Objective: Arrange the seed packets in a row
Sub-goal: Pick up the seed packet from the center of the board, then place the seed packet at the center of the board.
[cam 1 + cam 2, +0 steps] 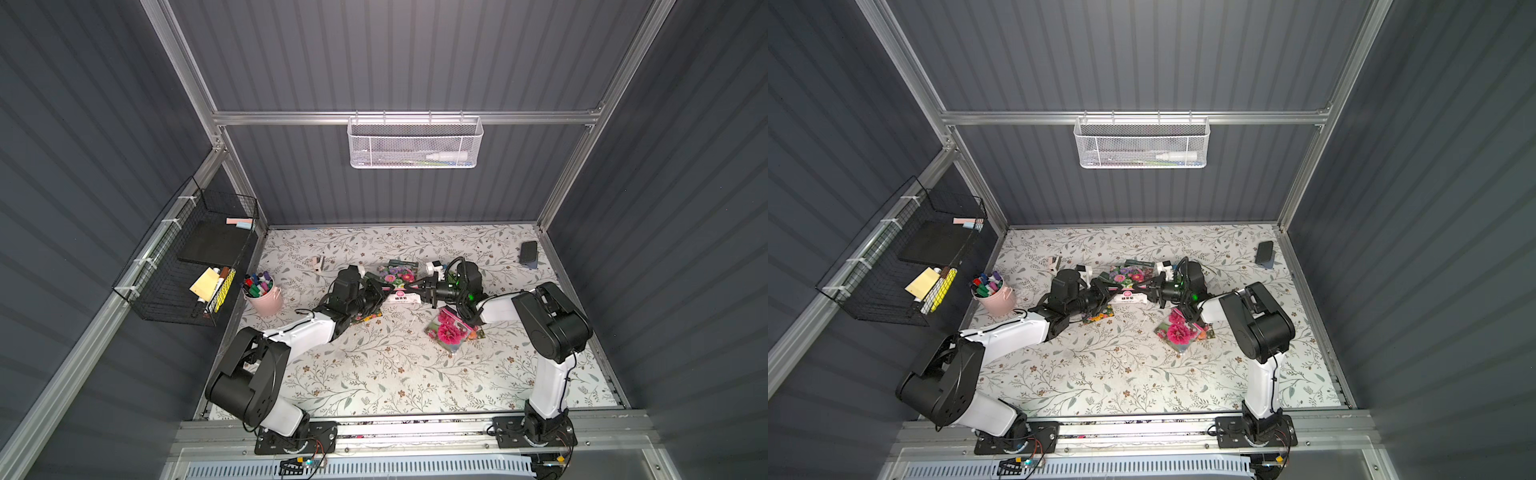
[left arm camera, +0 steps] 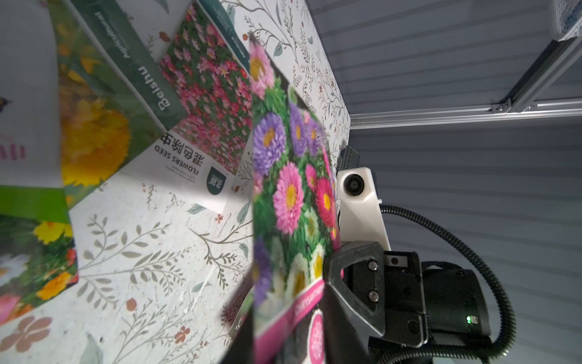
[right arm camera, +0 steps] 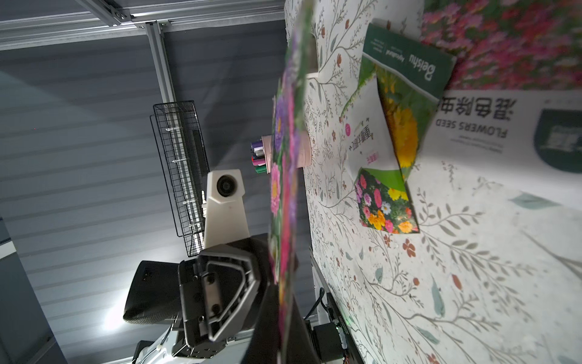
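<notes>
A seed packet (image 1: 404, 294) (image 1: 1128, 295) printed with purple and pink asters hangs on edge above the middle of the floral table. My right gripper (image 1: 417, 289) (image 3: 283, 334) is shut on one end of it. At the other end my left gripper (image 1: 384, 291) (image 2: 283, 349) has its fingers parted, the packet (image 2: 289, 189) between them. Flat on the table lie a pink-field packet (image 2: 201, 104), a yellow-flower packet (image 2: 94, 135), a mixed-flower packet (image 3: 384, 205) and a magenta-bloom packet (image 1: 449, 330) on the right.
A pink cup of markers (image 1: 262, 293) stands at the table's left edge. A dark slab (image 1: 528, 252) lies at the back right. A black wire basket (image 1: 187, 266) hangs on the left wall and a white mesh basket (image 1: 415, 143) on the back wall.
</notes>
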